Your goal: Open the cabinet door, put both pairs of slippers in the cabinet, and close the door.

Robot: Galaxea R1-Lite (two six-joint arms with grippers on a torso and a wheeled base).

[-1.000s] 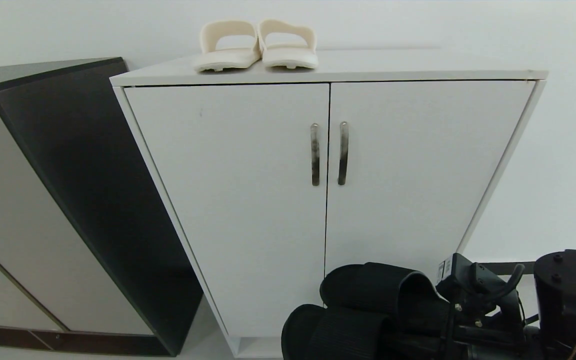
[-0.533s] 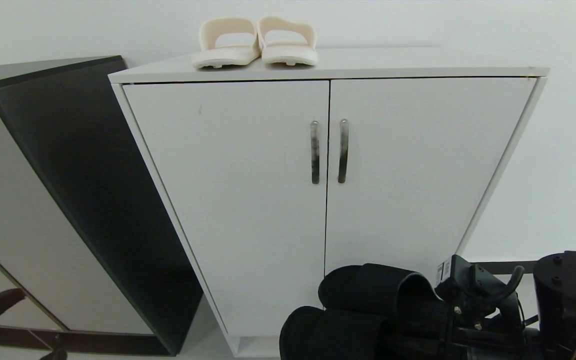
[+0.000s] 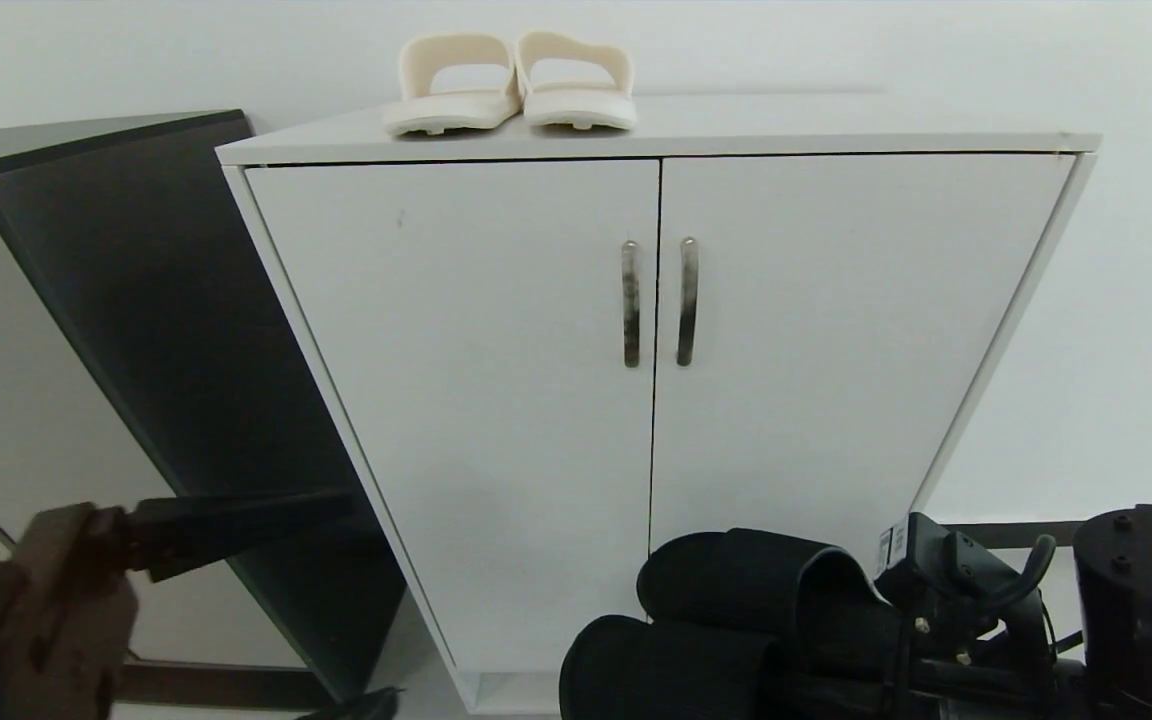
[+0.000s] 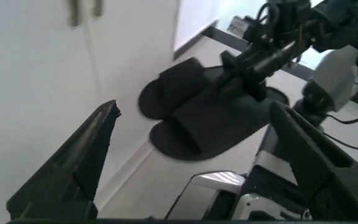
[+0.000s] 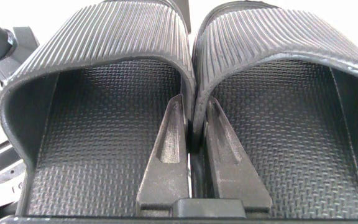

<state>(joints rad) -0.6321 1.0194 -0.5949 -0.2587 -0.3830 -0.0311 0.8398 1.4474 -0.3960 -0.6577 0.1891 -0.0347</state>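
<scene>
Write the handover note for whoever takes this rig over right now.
Left pincer: open, empty, low on the robot's left, before the dark cabinet.
Right pincer: shut on the black slippers, pinching their inner walls together, low before the right door.
Cream slippers: side by side on top of the white cabinet.
Done: black pair grasped. Both doors are shut.
Left: open a door by its handle, put both pairs inside, close it.
</scene>
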